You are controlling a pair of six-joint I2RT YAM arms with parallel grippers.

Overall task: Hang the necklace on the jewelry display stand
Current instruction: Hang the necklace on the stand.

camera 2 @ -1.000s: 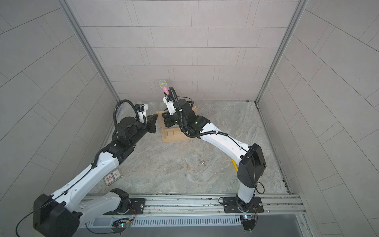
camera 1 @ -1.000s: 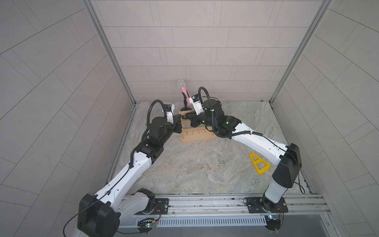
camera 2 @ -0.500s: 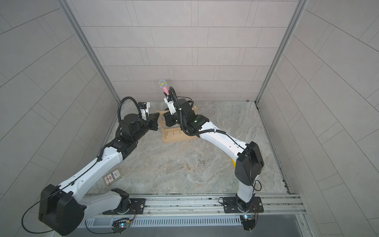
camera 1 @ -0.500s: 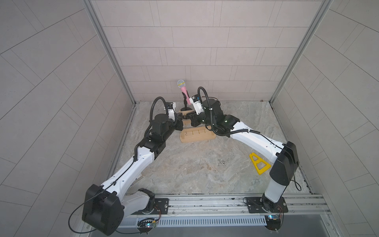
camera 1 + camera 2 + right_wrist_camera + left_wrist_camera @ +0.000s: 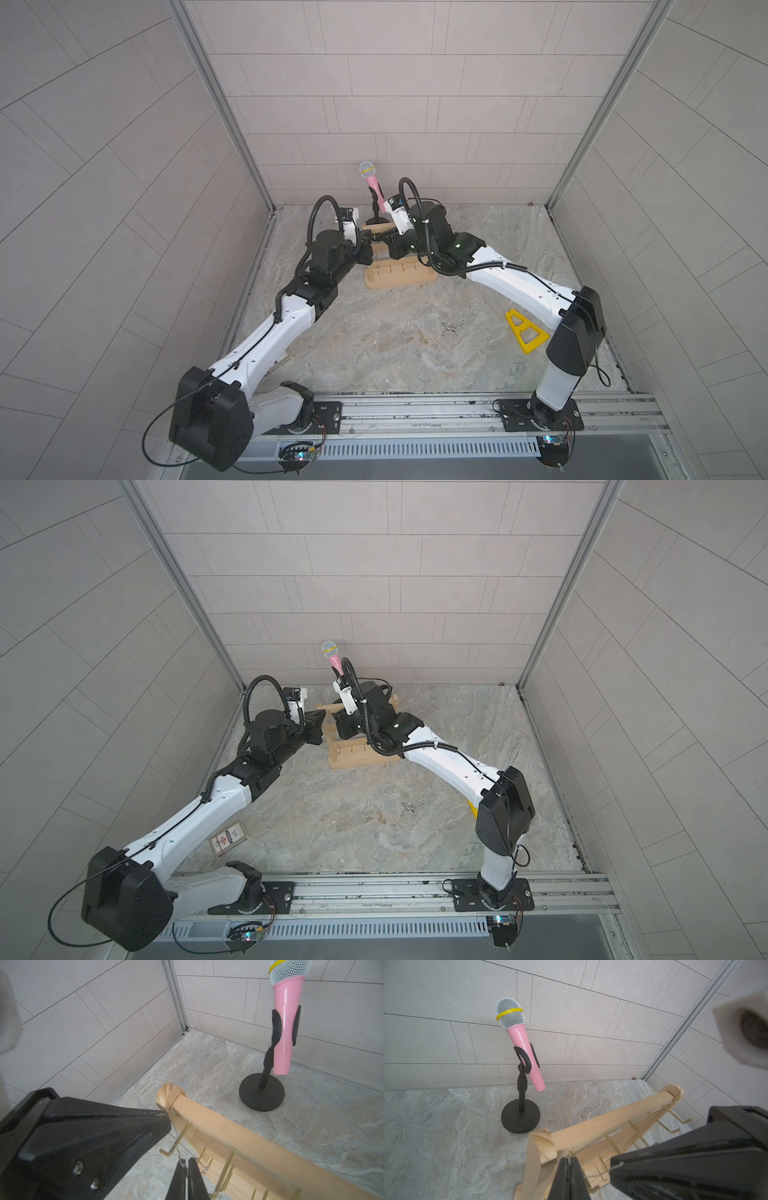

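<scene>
Silvery fine-link chain, that's the necklace (image 5: 176, 1136). Right now it's strung in the air between the two hands, right up against the top bar (image 5: 228, 1132) of the wooden stand (image 5: 399, 276) at 12 o'clock on the desk (image 5: 374, 353).

The left hand (image 5: 568, 1167) is clamped tight on one bit of chain, fingertips flush together. The right hand (image 5: 187, 1164) has its tips pinched on the other bit, though I see a hairline gap there, so that grip looks light to me. In the right wrist view the chain drops past a brass hook (image 5: 167, 1152) near the bar's end. I can't tell if it's actually over the hook or just beside it.

Handling-wise, my guess is this thing weighs almost nothing, is totally limp and slippery, and snags on anything. No point grabbing a bunch. Pinch single strands with the fingertips, well apart, so a taut span sits between them to drop over a hook. Pull too hard and a link or the clasp could give, or the stand could tip.

The pink microphone (image 5: 521, 1043) sits just past the stand, also at 12 o'clock, out of the way.
</scene>
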